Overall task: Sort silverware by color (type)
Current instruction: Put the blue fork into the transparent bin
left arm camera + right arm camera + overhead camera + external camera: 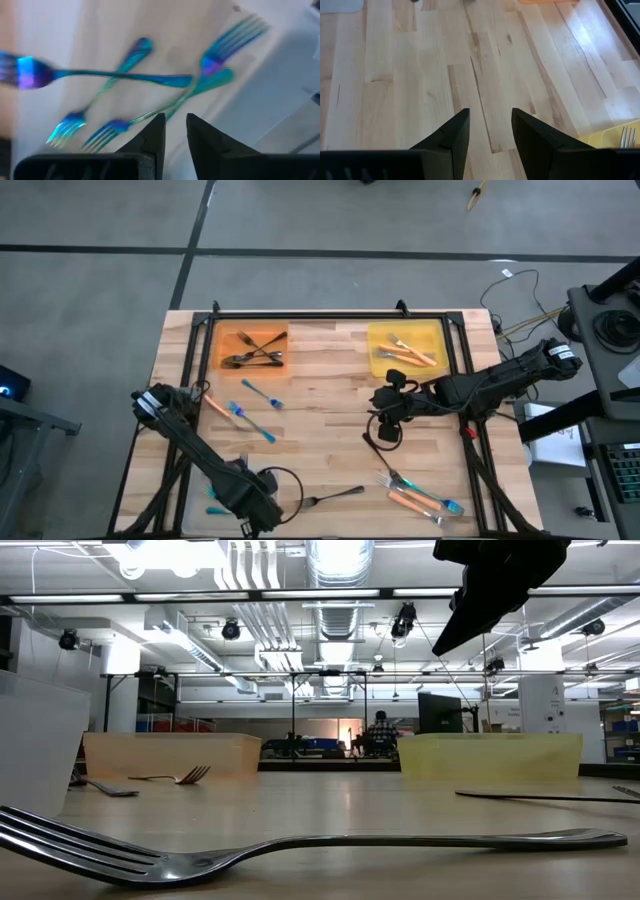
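Note:
My left gripper [252, 505] [175, 134] hangs over the clear tray [295, 65] at the table's front left. It points down, its fingers a narrow gap apart with nothing between them. Several shiny blue forks [125, 75] lie crossed on the tray's floor just below it. My right gripper [386, 418] [490, 130] stands open above bare wood right of the table's middle. Dark grey forks [252, 352] lie in the orange tray [225, 340]. Orange-handled forks [408, 352] lie in the yellow tray [435, 330].
Loose on the table are two blue forks [262, 393] [256, 425], an orange-handled piece [218, 408], a dark grey fork [335, 497] [300, 845] near the front edge, and a mixed orange and blue cluster [420, 495] at the front right. A black frame [330, 317] borders the far edge.

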`<state>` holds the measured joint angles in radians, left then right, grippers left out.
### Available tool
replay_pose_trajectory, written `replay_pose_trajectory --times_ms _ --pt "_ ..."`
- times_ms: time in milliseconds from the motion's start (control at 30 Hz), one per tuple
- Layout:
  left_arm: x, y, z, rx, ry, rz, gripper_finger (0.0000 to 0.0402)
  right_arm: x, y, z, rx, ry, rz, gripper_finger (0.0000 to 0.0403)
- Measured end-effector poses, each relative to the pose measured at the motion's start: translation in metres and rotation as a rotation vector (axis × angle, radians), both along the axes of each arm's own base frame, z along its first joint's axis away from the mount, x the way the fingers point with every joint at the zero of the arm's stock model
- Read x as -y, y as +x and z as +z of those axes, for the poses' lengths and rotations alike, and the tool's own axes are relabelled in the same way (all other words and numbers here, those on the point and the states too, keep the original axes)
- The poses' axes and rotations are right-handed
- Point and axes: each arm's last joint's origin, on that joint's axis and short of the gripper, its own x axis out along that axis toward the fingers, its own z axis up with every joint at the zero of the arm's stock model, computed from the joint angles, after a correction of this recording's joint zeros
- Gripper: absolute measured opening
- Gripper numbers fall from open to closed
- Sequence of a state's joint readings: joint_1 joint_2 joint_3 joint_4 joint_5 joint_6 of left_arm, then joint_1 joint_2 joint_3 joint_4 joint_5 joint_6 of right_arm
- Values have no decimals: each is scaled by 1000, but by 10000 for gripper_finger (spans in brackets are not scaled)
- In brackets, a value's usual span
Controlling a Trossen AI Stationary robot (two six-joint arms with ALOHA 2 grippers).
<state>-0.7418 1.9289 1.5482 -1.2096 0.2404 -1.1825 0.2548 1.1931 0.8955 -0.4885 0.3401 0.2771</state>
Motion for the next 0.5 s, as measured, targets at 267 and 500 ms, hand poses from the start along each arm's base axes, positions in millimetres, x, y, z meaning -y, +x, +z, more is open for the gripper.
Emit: replay_pose_trajectory --times_ms 267,500 --pt "-20 -1 47 81 276 -65 64 0 0 0 0 0 0 137" --pt "-61 15 41 58 345 -205 63 0 0 0 0 0 0 137"
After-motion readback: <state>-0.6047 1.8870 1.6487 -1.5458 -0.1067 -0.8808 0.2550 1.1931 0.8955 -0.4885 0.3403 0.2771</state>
